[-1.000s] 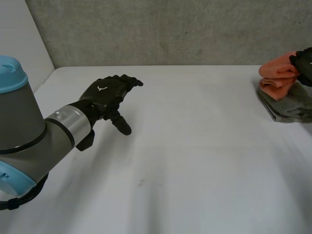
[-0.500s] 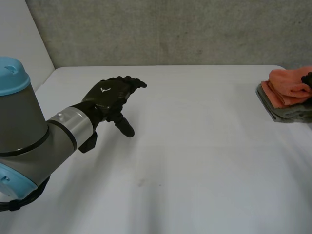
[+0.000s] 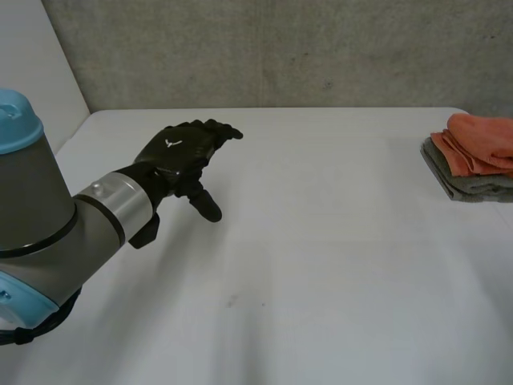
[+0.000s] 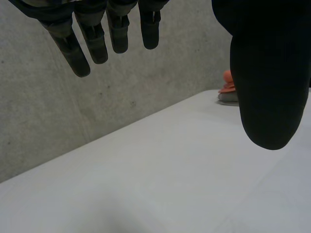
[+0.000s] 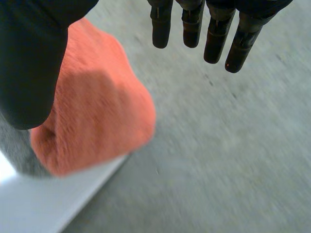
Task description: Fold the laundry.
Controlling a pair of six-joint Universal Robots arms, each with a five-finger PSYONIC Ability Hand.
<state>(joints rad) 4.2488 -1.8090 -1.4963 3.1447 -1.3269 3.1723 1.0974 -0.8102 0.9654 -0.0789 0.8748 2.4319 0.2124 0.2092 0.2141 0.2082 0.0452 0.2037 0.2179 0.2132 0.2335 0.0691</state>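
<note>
Stacking: orange cloth [image 3: 481, 143] lies folded on folded grey cloth [image 3: 471, 186], far right edge of bench [image 3: 321, 241].
Progress: both pieces look folded; likely nothing left to fold.
Right hand [image 5: 29, 63]: beside the orange cloth, fingers [image 5: 217, 43] straight, apart from thumb, empty.
Left hand [image 3: 180, 152]: well apart from stack, fingers relaxed, spread, empty.
Writing: white emblem [image 3: 168, 145] on Left hand; no legible text.

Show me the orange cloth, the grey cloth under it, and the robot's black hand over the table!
orange cloth [image 3: 481, 143]: head view, on its folded top.
grey cloth [image 3: 469, 187]: head view, on the edge showing beneath the orange one.
left hand [image 3: 178, 152]: head view, on the back of the hand.
</note>
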